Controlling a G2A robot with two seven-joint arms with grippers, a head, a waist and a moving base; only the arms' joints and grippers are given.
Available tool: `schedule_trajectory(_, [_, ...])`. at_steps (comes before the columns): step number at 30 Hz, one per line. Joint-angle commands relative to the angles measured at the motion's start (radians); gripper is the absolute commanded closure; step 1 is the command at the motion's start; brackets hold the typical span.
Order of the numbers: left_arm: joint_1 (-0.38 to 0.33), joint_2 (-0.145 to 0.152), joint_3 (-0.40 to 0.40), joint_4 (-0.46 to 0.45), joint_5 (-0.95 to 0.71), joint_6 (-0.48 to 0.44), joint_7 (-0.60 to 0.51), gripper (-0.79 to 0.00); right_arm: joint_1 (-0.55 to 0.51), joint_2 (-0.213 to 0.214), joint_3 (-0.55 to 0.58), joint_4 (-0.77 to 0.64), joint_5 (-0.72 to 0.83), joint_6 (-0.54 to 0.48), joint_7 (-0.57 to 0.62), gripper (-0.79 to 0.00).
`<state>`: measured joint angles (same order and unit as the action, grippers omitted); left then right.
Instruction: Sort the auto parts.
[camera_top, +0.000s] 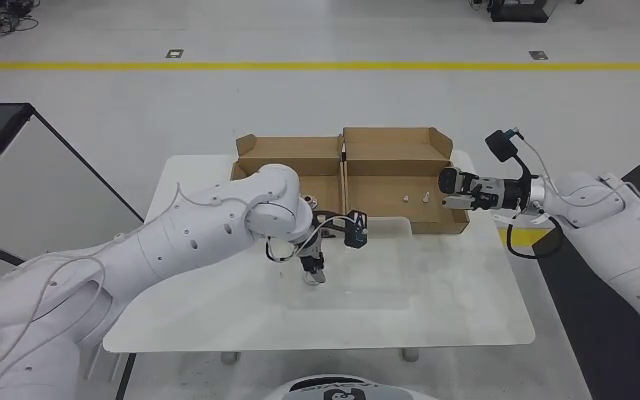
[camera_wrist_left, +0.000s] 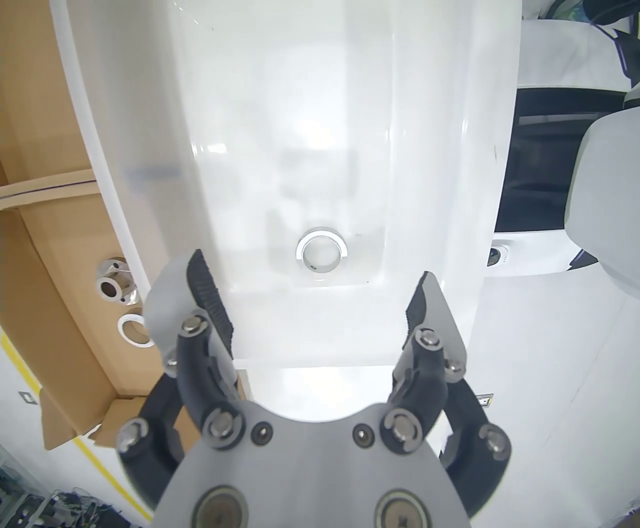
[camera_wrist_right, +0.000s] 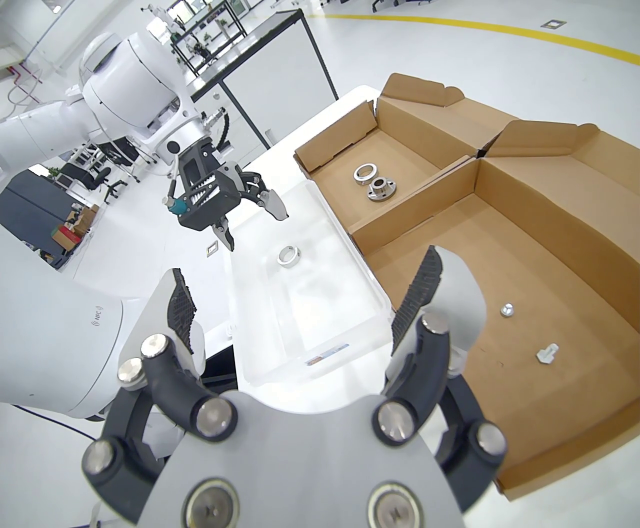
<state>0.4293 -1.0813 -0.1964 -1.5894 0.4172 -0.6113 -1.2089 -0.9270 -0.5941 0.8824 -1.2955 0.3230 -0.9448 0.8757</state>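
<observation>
A metal ring (camera_wrist_left: 321, 249) lies alone in a clear plastic tray (camera_wrist_left: 280, 125) on the white table. My left gripper (camera_wrist_left: 310, 266) hangs open just above it, with nothing between the fingers; it is also seen from across the table (camera_wrist_right: 254, 230) and from above (camera_top: 316, 274). The left cardboard box (camera_wrist_right: 340, 150) holds another ring (camera_wrist_right: 366, 173) and a flanged hub (camera_wrist_right: 381, 189). Two small bolts (camera_wrist_right: 507, 310) (camera_wrist_right: 547, 354) lie in the right cardboard box (camera_wrist_right: 550, 240). My right gripper (camera_top: 443, 186) is open and empty at that box's right edge.
Both boxes (camera_top: 340, 165) stand side by side at the table's far edge, flaps up. The tray (camera_top: 400, 265) sits right in front of them. Bare tabletop (camera_top: 450, 310) lies to the front right.
</observation>
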Motion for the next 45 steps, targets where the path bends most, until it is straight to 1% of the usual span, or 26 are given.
schedule_trajectory(1, [0.0,0.0,0.006,0.002,-0.003,-0.004,0.004,-0.428,0.0,0.0,0.0,0.0,0.0,0.0,0.0,-0.785])
schedule_trajectory(2, [0.0,0.0,0.007,0.003,-0.002,-0.007,0.007,-0.397,0.0,0.0,0.0,0.0,0.0,0.0,0.0,-0.785])
schedule_trajectory(3, [-0.001,-0.001,0.009,0.002,0.002,-0.01,0.01,-0.388,0.0,0.0,0.0,0.0,0.0,0.0,0.0,-0.785])
schedule_trajectory(8, [-0.004,0.0,0.02,0.008,0.036,-0.034,0.034,-0.369,0.0,0.0,0.0,0.0,0.0,0.0,0.0,-0.785])
schedule_trajectory(11, [0.004,0.0,0.025,0.017,0.051,-0.05,0.051,-0.351,0.0,0.0,0.0,0.0,0.0,0.0,0.0,-0.785])
schedule_trajectory(12, [0.009,0.0,0.026,0.02,0.053,-0.055,0.055,-0.332,0.0,0.0,0.0,0.0,0.0,0.0,0.0,-0.785])
schedule_trajectory(14, [0.017,-0.001,0.026,0.022,0.058,-0.055,0.055,-0.339,0.0,0.0,0.0,0.0,0.0,0.0,0.0,-0.785])
schedule_trajectory(20, [0.054,-0.007,0.026,0.044,0.114,-0.066,0.067,-0.323,0.0,0.0,0.0,0.0,0.0,0.0,0.0,-0.785])
schedule_trajectory(28, [0.09,-0.028,0.026,0.082,0.166,-0.073,0.073,-0.332,0.0,0.0,0.0,0.0,0.0,0.0,0.0,-0.785])
schedule_trajectory(38, [0.094,-0.06,0.026,0.121,0.208,-0.07,0.07,-0.329,0.0,0.0,0.0,0.0,0.0,0.0,0.0,-0.785])
schedule_trajectory(45, [0.104,-0.08,0.026,0.152,0.277,-0.083,0.083,-0.323,0.0,0.0,0.0,0.0,0.0,0.0,0.0,-0.785])
